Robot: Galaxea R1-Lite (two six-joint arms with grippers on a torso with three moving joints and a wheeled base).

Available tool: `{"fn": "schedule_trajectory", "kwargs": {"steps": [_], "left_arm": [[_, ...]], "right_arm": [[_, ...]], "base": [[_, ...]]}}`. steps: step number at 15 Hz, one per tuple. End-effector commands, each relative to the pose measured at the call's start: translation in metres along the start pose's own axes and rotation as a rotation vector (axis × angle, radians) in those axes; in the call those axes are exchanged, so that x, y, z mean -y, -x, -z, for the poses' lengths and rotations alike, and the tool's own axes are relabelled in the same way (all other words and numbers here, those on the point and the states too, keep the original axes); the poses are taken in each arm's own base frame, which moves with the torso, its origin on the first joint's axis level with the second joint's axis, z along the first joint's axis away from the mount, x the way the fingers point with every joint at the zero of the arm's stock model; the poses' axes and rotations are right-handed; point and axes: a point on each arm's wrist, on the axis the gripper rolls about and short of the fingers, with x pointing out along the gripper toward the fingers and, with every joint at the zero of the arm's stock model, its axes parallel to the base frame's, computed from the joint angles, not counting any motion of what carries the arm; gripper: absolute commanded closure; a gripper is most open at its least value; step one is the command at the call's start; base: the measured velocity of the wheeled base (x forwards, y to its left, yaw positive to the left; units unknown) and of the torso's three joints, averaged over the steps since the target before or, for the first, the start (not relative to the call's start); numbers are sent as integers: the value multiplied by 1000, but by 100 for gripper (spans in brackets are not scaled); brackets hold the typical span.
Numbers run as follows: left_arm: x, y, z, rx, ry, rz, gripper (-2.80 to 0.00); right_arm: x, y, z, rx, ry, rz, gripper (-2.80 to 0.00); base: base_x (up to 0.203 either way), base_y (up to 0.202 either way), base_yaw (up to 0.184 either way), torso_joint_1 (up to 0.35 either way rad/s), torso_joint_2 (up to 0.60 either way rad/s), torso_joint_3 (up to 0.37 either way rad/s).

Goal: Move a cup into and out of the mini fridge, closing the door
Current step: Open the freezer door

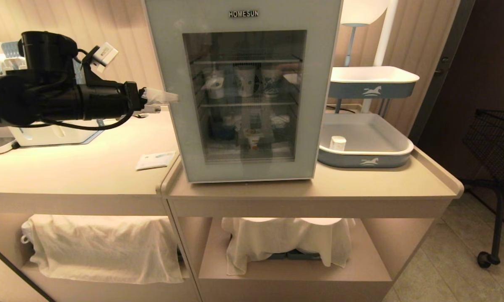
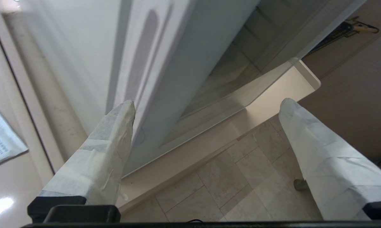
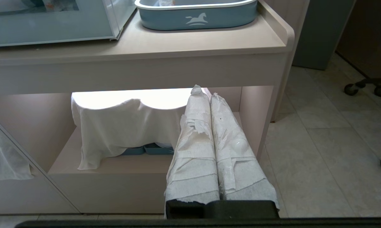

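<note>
The mini fridge (image 1: 252, 179) stands on the counter with its glass-windowed door (image 1: 164, 50) looking shut against the body. Through the glass, the cup (image 1: 252, 138) with an orange label sits on the lowest shelf. My left gripper (image 1: 168, 102) reaches in level from the left, open, at the door's left edge. In the left wrist view, the left gripper (image 2: 207, 104) is spread wide: one wrapped fingertip (image 2: 124, 110) lies by the door's grooved side edge (image 2: 143, 63), the other hangs free in front. My right gripper (image 3: 206, 91) is shut and empty, parked low before the lower shelf.
A grey-blue tray (image 1: 398, 153) right of the fridge holds a small white cup (image 1: 338, 143); a second tray (image 1: 373, 88) stands above it. Taller paper cups (image 1: 245, 79) fill the middle shelf. A leaflet (image 1: 155, 160) and a white appliance (image 1: 50, 134) lie left. A black wire cart (image 1: 499, 138) stands far right.
</note>
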Motion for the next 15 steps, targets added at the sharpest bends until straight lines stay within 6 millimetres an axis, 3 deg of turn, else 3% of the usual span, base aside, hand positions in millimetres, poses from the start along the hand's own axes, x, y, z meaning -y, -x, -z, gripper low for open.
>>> {"fn": "schedule_trajectory", "kwargs": {"steps": [1,15], "left_arm": [[0,-3,0,-1,-7,8,-280],[-18,-25,6,-20,-62,8,-280]], "right_arm": [[0,-1,3,-10,0,-1,0],[0,-1,3,-10,0,-1,0]], "base": [[0,0,0,0,0,0],[0,0,0,0,0,0]]}}
